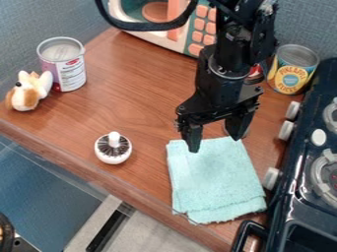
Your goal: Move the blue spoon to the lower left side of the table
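Even, fairly bright light leaves a soft sheen on the wooden tabletop (pixel 141 103).

This looks like a robotics lab set up as a play kitchen: a black robot arm (pixel 227 69) hangs from 12 o'clock over a wood-look table (pixel 141 108), with a toy microwave (pixel 199 35) at 12, a toy stove (pixel 288 202) at 4 and a pineapple can (pixel 290 76) at 2.
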`<state>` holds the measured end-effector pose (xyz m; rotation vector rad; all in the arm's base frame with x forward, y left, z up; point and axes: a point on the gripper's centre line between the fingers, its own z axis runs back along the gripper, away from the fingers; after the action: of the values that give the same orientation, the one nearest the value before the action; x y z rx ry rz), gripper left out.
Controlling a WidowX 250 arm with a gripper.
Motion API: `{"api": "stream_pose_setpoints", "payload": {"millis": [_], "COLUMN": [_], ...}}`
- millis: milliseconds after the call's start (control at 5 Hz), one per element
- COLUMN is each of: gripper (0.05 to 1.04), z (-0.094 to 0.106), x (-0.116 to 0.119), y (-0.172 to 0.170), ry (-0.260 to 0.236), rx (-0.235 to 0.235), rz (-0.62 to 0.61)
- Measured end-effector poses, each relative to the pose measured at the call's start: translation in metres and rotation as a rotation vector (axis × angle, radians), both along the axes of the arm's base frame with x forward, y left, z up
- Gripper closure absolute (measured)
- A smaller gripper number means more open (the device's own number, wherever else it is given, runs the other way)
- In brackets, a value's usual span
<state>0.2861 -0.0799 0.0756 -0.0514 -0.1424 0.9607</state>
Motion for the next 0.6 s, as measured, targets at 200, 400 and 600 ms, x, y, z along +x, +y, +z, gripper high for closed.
{"api": "stream_pose_setpoints", "payload": {"millis": [200, 400, 600], "gripper": [0.083, 0.083, 0.083], "z": [-0.008, -0.016, -0.016], "x": [-0.002, 0.012, 0.046], "y": [0.001, 0.001, -0.002], "ry": [0.029, 0.056, 0.042], "rx": [0.010, 0.036, 0.050], "rz": [-0.004, -0.105, -0.211]}}
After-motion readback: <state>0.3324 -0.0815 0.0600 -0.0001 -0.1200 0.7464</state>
